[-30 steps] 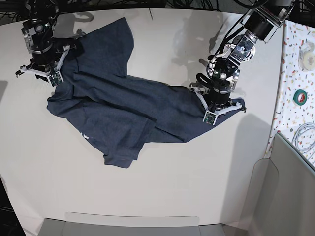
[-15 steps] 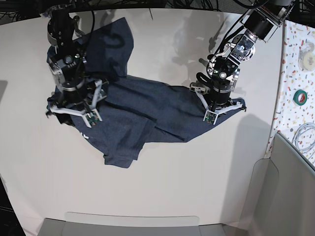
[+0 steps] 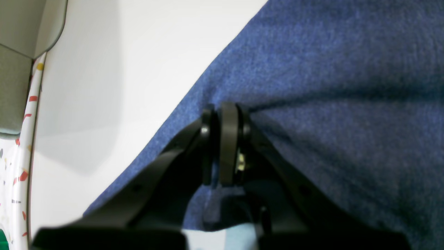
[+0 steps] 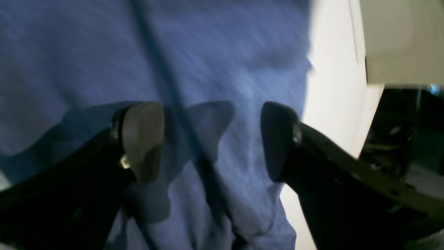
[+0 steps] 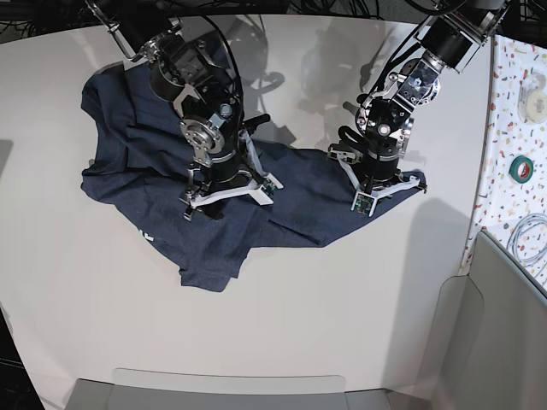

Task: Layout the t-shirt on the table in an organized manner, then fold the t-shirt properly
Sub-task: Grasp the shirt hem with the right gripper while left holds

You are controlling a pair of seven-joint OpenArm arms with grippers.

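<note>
Lying crumpled and unfolded on the bench (image 5: 282, 342), the t-shirt (image 5: 162, 222) sits toward the far half of it, its cloth bunched in overlapping folds. One corner of the shirt hangs out toward the near side, and a trace of white lettering shows at its edge there. Another edge of the shirt runs out toward the speckled surface (image 5: 513, 171) and ends in a narrow tip.

At that tip the left tool (image 3: 223, 114) is clenched, its fingers pressed together on a pinch of the shirt's fabric right beside the hem, with bare bench just past the edge. Over the middle of the shirt the right tool (image 4: 211, 139) stands released, jaws spread wide, the fingertips (image 4: 142, 135) above the cloth with a fold line running between them; whether they touch the fabric cannot be told.

Near of the shirt the bench lies bare and broad, and a strip also lies between the shirt's tip and the speckled surface, where a green tape roll (image 5: 521, 168) rests.
</note>
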